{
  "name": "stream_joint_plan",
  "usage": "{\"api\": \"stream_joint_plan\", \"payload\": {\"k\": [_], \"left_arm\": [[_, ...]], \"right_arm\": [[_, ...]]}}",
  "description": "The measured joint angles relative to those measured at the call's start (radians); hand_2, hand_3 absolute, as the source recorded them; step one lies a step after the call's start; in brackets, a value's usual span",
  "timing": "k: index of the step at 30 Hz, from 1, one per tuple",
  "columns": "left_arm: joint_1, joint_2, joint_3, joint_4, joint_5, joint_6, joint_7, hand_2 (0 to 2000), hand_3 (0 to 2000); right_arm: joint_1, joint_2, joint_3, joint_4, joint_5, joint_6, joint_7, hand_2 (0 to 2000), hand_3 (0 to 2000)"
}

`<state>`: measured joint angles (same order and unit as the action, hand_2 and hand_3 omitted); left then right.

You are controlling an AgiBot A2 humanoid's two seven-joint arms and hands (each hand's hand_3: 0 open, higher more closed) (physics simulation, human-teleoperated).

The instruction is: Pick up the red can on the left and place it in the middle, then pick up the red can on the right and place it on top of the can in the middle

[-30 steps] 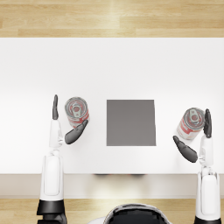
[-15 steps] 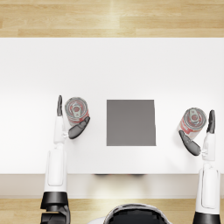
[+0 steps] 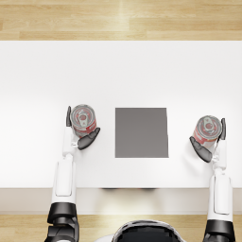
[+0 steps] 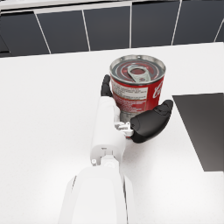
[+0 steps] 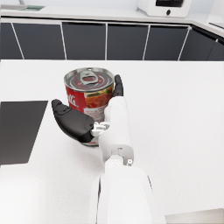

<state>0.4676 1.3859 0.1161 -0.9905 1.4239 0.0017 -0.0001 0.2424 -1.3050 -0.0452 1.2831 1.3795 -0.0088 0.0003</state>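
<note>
While both cans stand upright on tabletop (image 3: 42, 85), I see left hand (image 3: 78, 134) cupping left can (image 3: 83, 120), right hand (image 3: 210, 144) cupping right can (image 3: 208, 130); dark mat (image 3: 142, 132) between.

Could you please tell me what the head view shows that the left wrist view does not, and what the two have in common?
Only the head view shows the right hand at the right red can, the whole dark mat and the wood floor beyond the table. Only the left wrist view shows the dark cabinet fronts behind the table and the printed side label of the left red can. Both show the left hand around that upright can on the white table, with the mat beside it.
</note>
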Motion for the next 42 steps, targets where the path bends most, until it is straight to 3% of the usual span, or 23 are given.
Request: {"api": "stream_joint_plan", "payload": {"k": [11,12,13,14,16,17,26,36,37,40,42], "left_arm": [[0.054,0.026,-0.013,0.108,0.0,-0.002,0.0,0,0],[0.06,0.028,-0.014,0.116,0.0,-0.005,0.0,0,0],[0.063,0.03,-0.016,0.122,0.0,-0.007,0.0,1361,327],[0.067,0.032,-0.022,0.128,0.0,-0.022,0.0,2000,653],[0.066,0.035,-0.032,0.121,0.0,-0.031,0.0,2000,1307],[0.059,0.035,-0.034,0.1,0.0,-0.026,-0.001,2000,1520],[0.007,0.043,0.113,-0.199,0.0,-0.03,-0.005,2000,1520],[0.031,0.086,0.334,-0.151,0.001,-0.028,-0.02,2000,1520],[0.039,0.094,0.348,-0.129,0.001,-0.029,-0.046,2000,1520],[0.063,0.118,0.377,-0.057,0.001,0.014,-0.196,2000,1520],[0.082,0.135,0.389,0.004,0.001,0.027,-0.241,2000,1520]], "right_arm": [[0.047,-0.021,0.019,-0.131,0.0,0.004,0.0,0,0],[0.052,-0.023,0.02,-0.139,0.0,0.005,0.0,1361,327],[0.053,-0.024,0.019,-0.139,0.0,0.014,0.0,2000,653],[0.053,-0.026,0.018,-0.136,0.0,0.037,-0.002,2000,980],[0.049,-0.03,0.015,-0.119,0.0,0.049,0.001,2000,1520],[0.045,-0.032,0.012,-0.102,0.0,0.053,0.003,2000,1520],[0.031,-0.046,0.031,0.118,0.0,0.069,0.007,2000,1520],[0.062,-0.066,0.082,0.302,0.0,0.06,0.008,2000,1520],[0.064,-0.068,0.088,0.309,0.0,0.061,0.008,2000,1520],[0.067,-0.074,0.104,0.327,0.0,0.084,0.008,2000,1520],[0.07,-0.078,0.112,0.342,0.0,0.08,0.007,2000,1520]]}}
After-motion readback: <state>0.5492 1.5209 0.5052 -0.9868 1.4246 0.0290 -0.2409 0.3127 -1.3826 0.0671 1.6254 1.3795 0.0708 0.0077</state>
